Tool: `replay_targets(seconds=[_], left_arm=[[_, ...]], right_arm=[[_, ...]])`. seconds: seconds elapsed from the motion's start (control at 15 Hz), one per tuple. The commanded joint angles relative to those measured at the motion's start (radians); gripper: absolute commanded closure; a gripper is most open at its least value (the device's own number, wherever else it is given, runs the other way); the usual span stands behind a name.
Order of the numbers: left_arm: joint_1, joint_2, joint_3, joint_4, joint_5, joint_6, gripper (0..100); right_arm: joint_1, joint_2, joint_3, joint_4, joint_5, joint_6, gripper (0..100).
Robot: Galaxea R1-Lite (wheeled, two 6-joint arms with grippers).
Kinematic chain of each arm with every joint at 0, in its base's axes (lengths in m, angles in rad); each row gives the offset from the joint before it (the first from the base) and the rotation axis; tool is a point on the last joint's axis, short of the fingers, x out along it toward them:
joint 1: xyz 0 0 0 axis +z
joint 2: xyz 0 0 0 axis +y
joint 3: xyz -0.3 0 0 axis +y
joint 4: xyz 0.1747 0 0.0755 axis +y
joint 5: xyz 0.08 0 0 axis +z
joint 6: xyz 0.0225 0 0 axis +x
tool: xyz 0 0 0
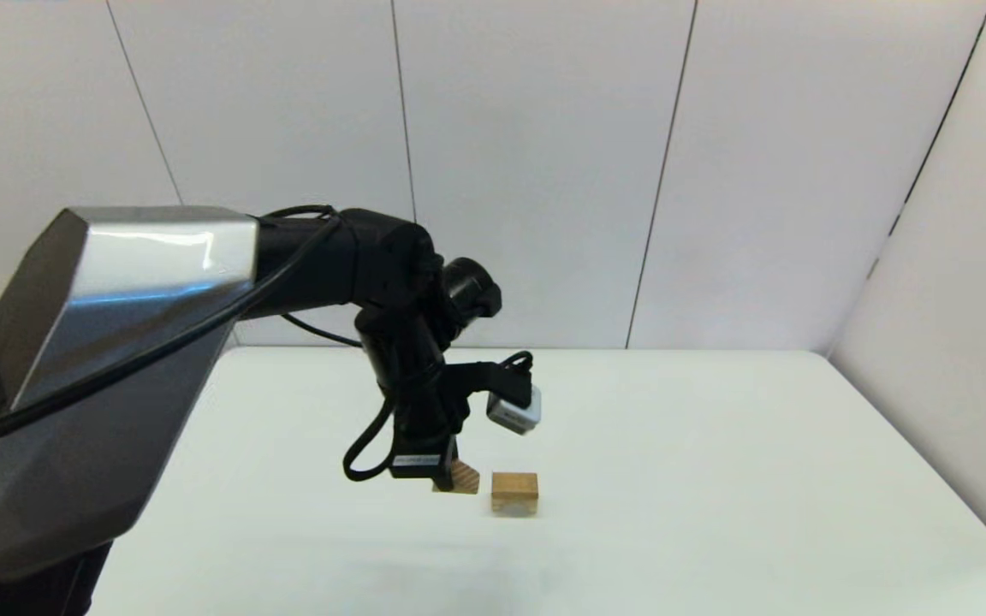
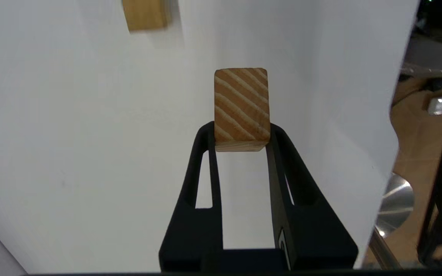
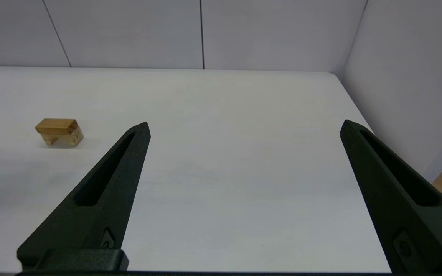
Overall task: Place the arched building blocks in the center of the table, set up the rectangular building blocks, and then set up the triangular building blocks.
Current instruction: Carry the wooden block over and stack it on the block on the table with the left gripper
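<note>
My left gripper [image 1: 446, 475] is shut on a small tan wooden block with slanted grain [image 2: 241, 109], which I take for the triangular block [image 1: 464, 479]. It is held over the white table [image 1: 715, 479], just left of the other blocks; it does not touch the table. The rectangular block [image 3: 56, 125] lies flat on top of the arched block [image 3: 66, 138], forming one small stack [image 1: 514, 494] near the table's middle. The stack's top also shows in the left wrist view as a tan block [image 2: 144, 13]. My right gripper [image 3: 244, 128] is open and points level across the table from its near side, apart from the blocks.
White wall panels [image 1: 544, 171] stand behind and to the right of the table. The table's near edge drops to a wooden floor with metal stands. The left arm's silver shell [image 1: 99, 359] fills the near left.
</note>
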Motion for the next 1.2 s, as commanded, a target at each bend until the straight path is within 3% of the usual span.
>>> replay_targets(seconds=[0.07, 1.2], left_arm=[[-0.033, 0.067, -0.001, -0.067, 0.001, -0.025, 100], [-0.059, 0.196, -0.005, -0.298, 0.004, -0.057, 100]], right_arm=[[0.000, -0.002, 0.002, -0.001, 0.000, 0.000, 0], [0.000, -0.002, 0.002, -0.001, 0.000, 0.000, 0]])
